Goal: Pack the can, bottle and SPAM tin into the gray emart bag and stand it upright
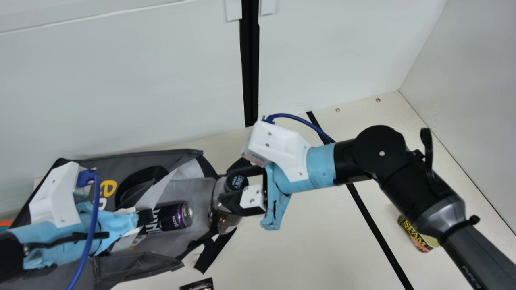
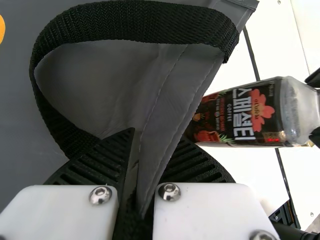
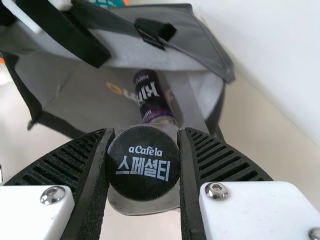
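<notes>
Right claw (image 1: 226,184): 2 fingers holding the bottle (image 1: 227,222) near its cap
Left claw (image 1: 148,216): narrow, pinching the bag's (image 1: 98,167) fabric
Bottle: at the bag's mouth
Can (image 1: 173,215): lying in the bag
Bag: on its side by the bench's (image 1: 290,245) back edge
SPAM (image 1: 415,237): on the bench, toward the right edge

Gray emart bag (image 1: 139,266): lettering partly covered by left arm (image 1: 48,239), lower portion cut off by main view's bottom edge. Can (image 1: 174,216): one end hidden behind left gripper (image 1: 146,216). Bottle (image 1: 227,220): middle partly covered by right gripper (image 1: 233,189). SPAM tin (image 1: 415,237): partly behind right arm (image 1: 437,205). Dark printed item (image 1: 197,285): cropped at bottom edge, kind uncertain. Orange object (image 1: 5,223): cropped at left edge, unidentifiable.
</notes>
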Robot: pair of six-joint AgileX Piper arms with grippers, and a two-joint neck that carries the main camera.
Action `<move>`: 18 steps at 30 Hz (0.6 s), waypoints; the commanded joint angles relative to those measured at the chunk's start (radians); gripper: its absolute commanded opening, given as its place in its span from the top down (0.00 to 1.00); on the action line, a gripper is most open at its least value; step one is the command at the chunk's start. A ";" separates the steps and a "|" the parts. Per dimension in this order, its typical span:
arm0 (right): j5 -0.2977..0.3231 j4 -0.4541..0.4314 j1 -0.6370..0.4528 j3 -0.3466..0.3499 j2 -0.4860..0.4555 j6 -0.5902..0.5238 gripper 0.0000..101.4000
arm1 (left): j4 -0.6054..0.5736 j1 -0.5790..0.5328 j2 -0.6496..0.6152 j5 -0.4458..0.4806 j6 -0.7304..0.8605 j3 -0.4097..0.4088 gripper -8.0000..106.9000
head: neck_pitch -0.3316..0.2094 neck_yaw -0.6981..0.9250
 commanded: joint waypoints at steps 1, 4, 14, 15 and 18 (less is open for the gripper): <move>-0.017 0.015 0.010 0.000 0.008 -0.007 1.00 | 0.000 0.000 0.000 0.000 0.000 0.000 1.00 | -0.023 -0.001; -0.041 0.037 0.029 0.000 0.023 -0.020 1.00 | 0.000 0.000 0.000 0.000 0.000 0.000 1.00 | -0.023 -0.001; -0.111 0.097 0.101 0.006 0.079 -0.064 1.00 | 0.000 0.000 0.000 0.000 0.000 0.000 1.00 | -0.023 -0.001; -0.118 0.103 0.109 0.005 0.086 -0.067 1.00 | 0.000 0.000 0.000 0.000 0.000 0.000 1.00 | -0.023 -0.001; -0.139 0.124 0.131 0.003 0.107 -0.082 1.00 | 0.000 0.000 0.000 0.000 0.000 0.000 1.00 | -0.023 -0.001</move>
